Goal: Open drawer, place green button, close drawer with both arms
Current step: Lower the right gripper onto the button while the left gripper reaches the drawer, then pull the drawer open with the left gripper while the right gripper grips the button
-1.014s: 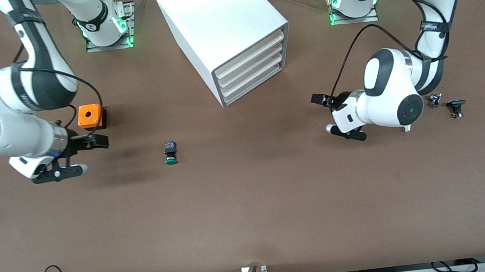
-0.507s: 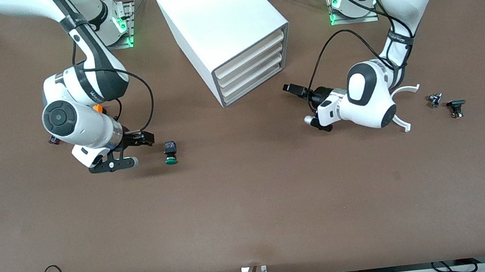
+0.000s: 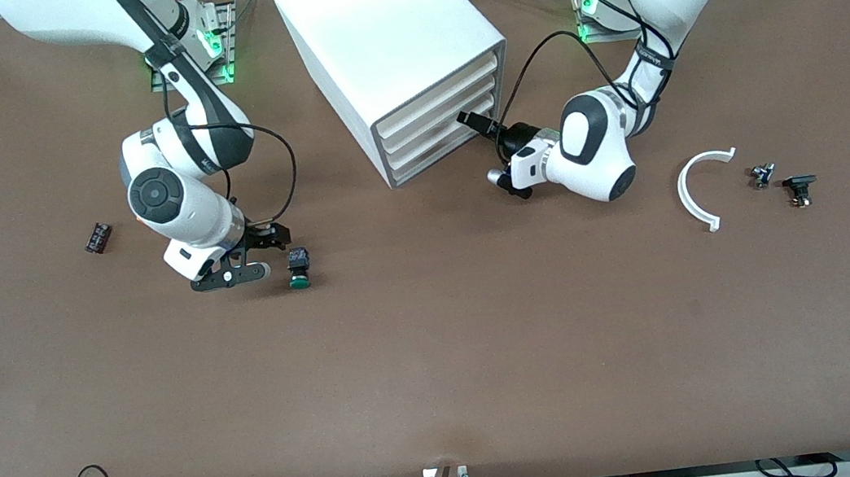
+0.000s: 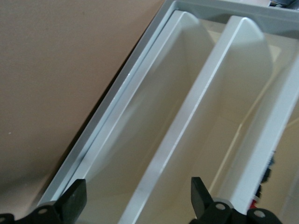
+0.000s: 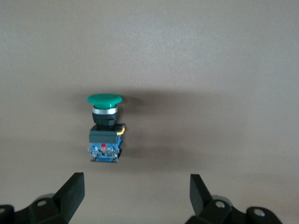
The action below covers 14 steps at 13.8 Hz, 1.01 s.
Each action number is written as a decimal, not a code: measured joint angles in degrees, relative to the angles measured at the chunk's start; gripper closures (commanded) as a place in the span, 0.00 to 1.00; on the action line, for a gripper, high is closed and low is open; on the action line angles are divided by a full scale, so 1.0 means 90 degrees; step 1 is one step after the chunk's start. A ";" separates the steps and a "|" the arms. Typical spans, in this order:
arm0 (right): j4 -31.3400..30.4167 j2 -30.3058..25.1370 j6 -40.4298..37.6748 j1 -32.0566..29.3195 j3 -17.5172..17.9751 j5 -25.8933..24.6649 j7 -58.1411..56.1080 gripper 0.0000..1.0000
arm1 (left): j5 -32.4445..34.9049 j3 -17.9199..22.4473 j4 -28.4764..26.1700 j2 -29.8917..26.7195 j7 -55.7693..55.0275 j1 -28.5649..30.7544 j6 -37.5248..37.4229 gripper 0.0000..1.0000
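1. Right now the right end effector (image 3: 260,253) is low over the counter (image 3: 440,351), just beside the button (image 3: 298,268), on the side toward the right arm's end.
2. Its fingers (image 5: 72,191) are spread apart with nothing between them; in the right wrist view the button (image 5: 104,130) sits ahead of the gap, not touched.
3. That button is lying on its side on the bare counter, green cap pointing toward the front camera, black body with a blue end pointing toward the cabinet's row.
4. Over at the cabinet (image 3: 392,54), the left end effector (image 3: 486,150) is right at the front of the stacked drawers, at the corner toward the left arm's end.
5. One dark finger (image 3: 477,121) reaches level with the lower drawers (image 3: 444,131), the other sits lower over the counter, so the fingers are apart and empty.
6. From the left wrist view, the cream drawer fronts (image 4: 187,126) fill the frame, with both fingertips (image 4: 74,198) wide of each other at the edge.
7. All four drawers look flush and closed in the front view.
8. Elsewhere: a white curved piece (image 3: 697,186) and two small dark parts (image 3: 783,179) lie toward the left arm's end, and a small black part (image 3: 97,237) lies toward the right arm's end.
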 measured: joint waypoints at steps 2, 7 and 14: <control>-0.0005 0.0210 0.0288 0.0096 0.0011 -0.0009 0.0177 0.00 | -0.0092 -0.0122 -0.0148 0.0002 0.0007 -0.0012 0.0276 0.97; -0.0004 0.0564 0.0626 0.0170 0.0016 -0.0010 0.0541 0.00 | -0.0219 -0.0188 -0.0186 -0.0079 0.0036 -0.0027 0.0309 1.00; 0.0062 0.0882 0.0934 0.0277 0.0017 -0.0022 0.0821 0.01 | -0.0225 0.0633 0.0129 -0.0298 0.0240 0.0167 0.0275 1.00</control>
